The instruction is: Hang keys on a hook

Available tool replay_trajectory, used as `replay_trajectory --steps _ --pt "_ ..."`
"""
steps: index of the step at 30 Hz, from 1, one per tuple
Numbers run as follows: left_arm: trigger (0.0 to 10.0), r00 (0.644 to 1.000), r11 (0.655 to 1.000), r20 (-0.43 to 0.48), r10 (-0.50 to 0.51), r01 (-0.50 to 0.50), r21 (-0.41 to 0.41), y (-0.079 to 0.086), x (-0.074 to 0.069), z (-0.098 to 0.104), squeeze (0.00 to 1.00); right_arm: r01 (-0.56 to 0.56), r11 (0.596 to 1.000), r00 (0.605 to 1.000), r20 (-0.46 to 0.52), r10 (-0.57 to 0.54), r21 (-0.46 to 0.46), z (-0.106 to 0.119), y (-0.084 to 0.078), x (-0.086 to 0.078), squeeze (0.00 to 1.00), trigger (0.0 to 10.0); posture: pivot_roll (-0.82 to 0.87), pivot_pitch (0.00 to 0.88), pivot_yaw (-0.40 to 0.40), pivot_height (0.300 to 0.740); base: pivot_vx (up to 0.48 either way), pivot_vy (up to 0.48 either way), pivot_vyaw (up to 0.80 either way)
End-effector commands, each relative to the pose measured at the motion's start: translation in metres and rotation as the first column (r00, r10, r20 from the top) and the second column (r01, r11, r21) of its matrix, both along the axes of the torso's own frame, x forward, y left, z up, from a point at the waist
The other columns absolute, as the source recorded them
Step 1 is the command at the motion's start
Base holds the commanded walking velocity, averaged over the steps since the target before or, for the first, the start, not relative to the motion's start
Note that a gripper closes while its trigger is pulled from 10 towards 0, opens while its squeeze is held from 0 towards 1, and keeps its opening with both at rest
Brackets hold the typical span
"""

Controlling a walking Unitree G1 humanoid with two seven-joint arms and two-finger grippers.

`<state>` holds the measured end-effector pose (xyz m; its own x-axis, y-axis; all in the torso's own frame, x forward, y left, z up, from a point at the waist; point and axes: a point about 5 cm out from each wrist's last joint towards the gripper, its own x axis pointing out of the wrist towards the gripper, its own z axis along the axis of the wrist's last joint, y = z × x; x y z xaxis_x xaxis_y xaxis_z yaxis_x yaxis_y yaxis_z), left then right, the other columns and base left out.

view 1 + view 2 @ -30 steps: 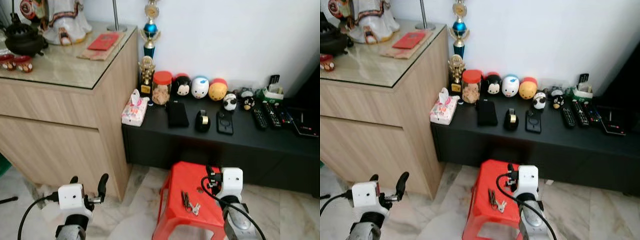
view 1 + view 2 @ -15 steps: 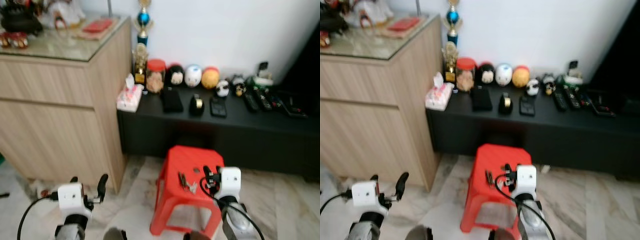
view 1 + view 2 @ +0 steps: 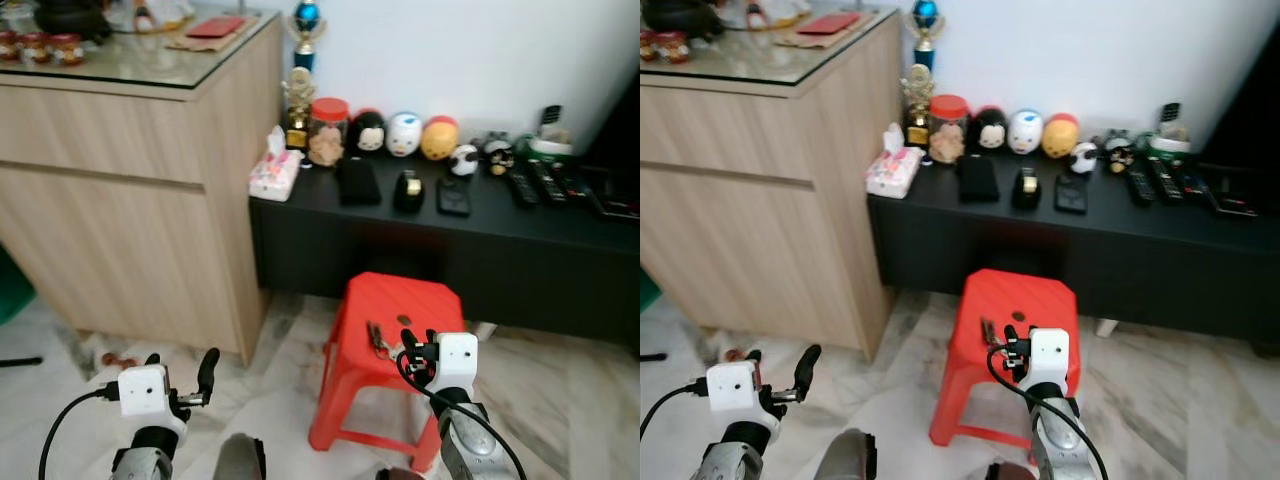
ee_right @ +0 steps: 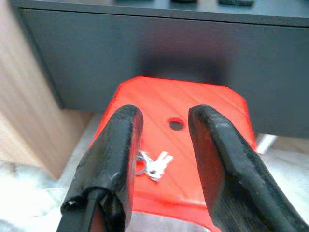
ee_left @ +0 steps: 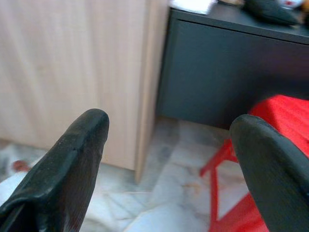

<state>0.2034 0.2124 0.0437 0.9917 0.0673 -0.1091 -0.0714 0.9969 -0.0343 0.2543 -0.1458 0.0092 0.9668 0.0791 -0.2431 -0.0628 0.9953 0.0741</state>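
Left eye view: a red stool stands on the marble floor, just in front of a low black bench that runs along the white wall. The keys lie on the stool's seat, toward its near edge and a little left of the middle. The right gripper hangs over that near edge, its fingertips just beside the keys; from here I cannot tell how far its fingers stand apart. To the stool's left there is bare floor, then the wooden cabinet, whose corner stands close to the bench's left end. The left gripper is held low over the floor in front of the cabinet, well apart from the stool, fingers spread.

Right eye view: the same scene. A strip of floor lies open to the right of the stool. The bench top carries a row of small things near the wall.

Left wrist view: the two black fingers are wide apart with nothing between them. Past them are the cabinet side, the bench front and a red corner of the stool, with floor between.

Right wrist view: the fingers are parted and empty, pointing down at the seat. The keys lie just beside the inner edge of one finger, near the seat's front edge, short of the small hole in the middle.
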Motion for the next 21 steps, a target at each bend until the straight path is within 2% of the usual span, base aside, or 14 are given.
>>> replay_trajectory --steps 1,3,16,21 --pt "10.0 1.0 1.0 0.01 -0.022 0.022 -0.004 -0.005 0.0036 0.0041 0.0 0.011 1.0 1.0 -0.001 -0.011 0.003 0.0008 -0.0036 0.0019 0.0 10.0 0.05 0.014 -0.083 0.642 0.0 0.0 0.0" --pt "10.0 1.0 1.0 0.013 -0.029 0.029 -0.001 -0.0057 0.0043 0.0046 0.0 0.011 1.0 1.0 -0.007 -0.011 0.006 0.0001 -0.0038 0.0019 0.0 10.0 0.05 0.015 -0.084 0.642 0.0 0.0 0.0" --pt "10.0 0.999 1.0 0.018 -0.029 0.029 -0.004 -0.0059 0.0059 0.0059 0.0 0.014 1.0 1.0 -0.019 -0.014 0.006 -0.0016 -0.0056 0.0027 0.0 10.0 0.05 0.015 -0.086 0.642 0.279 0.0 0.0" --pt "10.0 0.999 1.0 0.021 -0.024 0.024 -0.003 -0.0057 0.006 0.006 0.0 0.015 1.0 1.0 -0.018 -0.015 0.006 -0.0014 -0.0055 0.003 0.0 10.0 0.05 0.016 -0.087 0.642 0.0 0.0 0.0"
